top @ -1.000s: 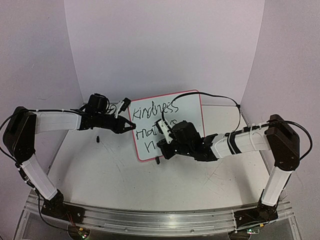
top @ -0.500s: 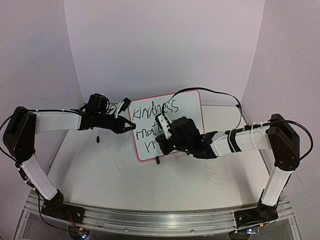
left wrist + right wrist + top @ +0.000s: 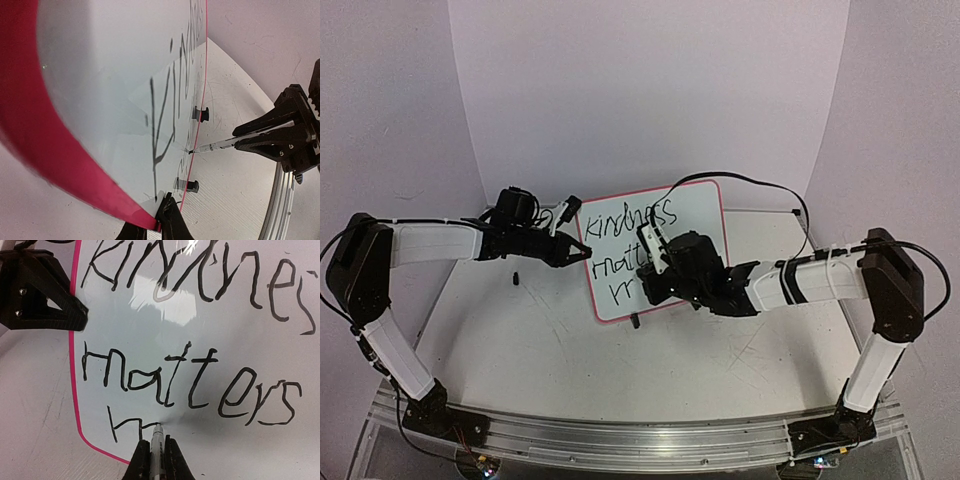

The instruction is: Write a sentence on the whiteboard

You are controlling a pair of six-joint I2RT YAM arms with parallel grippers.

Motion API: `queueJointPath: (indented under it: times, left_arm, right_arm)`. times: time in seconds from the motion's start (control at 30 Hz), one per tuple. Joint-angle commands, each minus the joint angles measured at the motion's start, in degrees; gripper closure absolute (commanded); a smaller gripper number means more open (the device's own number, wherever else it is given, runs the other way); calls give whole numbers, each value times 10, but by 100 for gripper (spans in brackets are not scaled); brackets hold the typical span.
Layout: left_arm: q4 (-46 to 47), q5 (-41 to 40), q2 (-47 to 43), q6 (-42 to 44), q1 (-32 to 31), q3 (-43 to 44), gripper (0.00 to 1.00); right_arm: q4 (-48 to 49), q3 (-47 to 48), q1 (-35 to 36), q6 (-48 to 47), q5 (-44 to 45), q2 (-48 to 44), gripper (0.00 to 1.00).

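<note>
Right gripper [image 3: 154,460] advanced along third line, clenched on marker [image 3: 157,437]; left gripper [image 3: 155,225] pinches whiteboard [image 3: 695,215] rim. Keep tip pressure light.

White arm links [image 3: 430,243], black joints [image 3: 360,268], thin black cables [image 3: 760,182], black left gripper [image 3: 584,251]

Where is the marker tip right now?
Right wrist view, bottom centre: the marker, gripped in the right gripper, touches the whiteboard near its lower left corner, just under "matters" in the sentence.
</note>
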Motion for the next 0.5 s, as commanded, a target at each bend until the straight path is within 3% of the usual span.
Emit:
queueJointPath:
  times: [0.0, 0.47]
  left_arm:
    - [-19, -143, 15, 57, 8, 5, 100]
    - [-19, -141, 19, 56, 8, 7, 100]
  right_arm:
    - [3, -15, -12, 7, 26, -16, 100]
    - [-15, -57, -11, 20, 10, -22, 100]
